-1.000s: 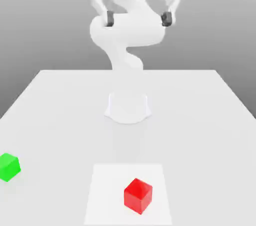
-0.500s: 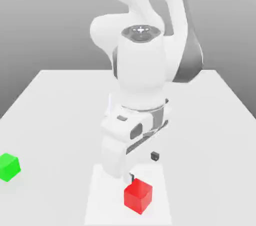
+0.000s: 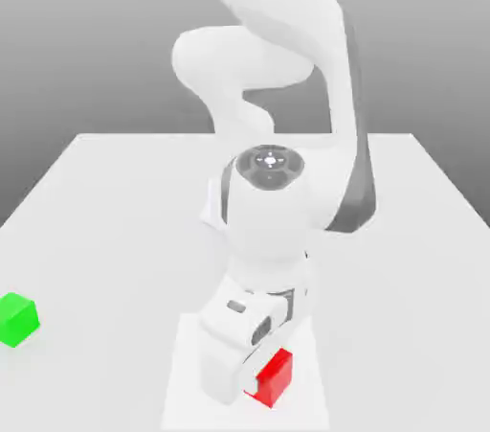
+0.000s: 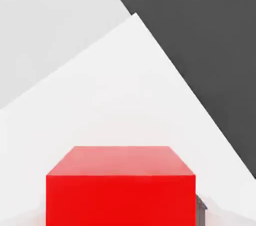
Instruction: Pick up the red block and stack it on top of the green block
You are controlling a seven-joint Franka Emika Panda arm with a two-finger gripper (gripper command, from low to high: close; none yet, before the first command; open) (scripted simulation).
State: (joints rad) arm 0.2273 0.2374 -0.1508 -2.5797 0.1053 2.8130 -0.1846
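Gripper (image 3: 271, 380) is down over the near part of the table (image 3: 105, 325), jaws closed in on the red block (image 3: 277, 381), which looks pinched between them; one finger pad (image 4: 201, 212) lies right against a side of it in the hand view. Contact on the opposite side is hard to make out, so call the grip likely, not proven. Red block sits on the white square (image 3: 188, 397), no gap visible under it, so step in hand reads as securing the grasp, lift not done. To do it well: let the jaws settle with even pressure on two opposite faces, then raise straight up, no sideways drag, no twist. If the block tilts or slides between the pads, set it down and regrip. Lift should bring its underside well above the green block's top before any travel. A bit farther back, at the edge of the exterior view's left, the green block (image 3: 17, 320) rests on the table, well apart from the red one and turned at an angle; match that angle before lowering, come down centred, release gently. Main risk on the way over: carrying too low and knocking the green block aside. Nothing seen standing between the two blocks. The hand casing (image 3: 226, 349) hides part of the red block, so check alignment from the hand view too. Farther back, the arm's base (image 3: 212, 210) stands clear of the direct route.
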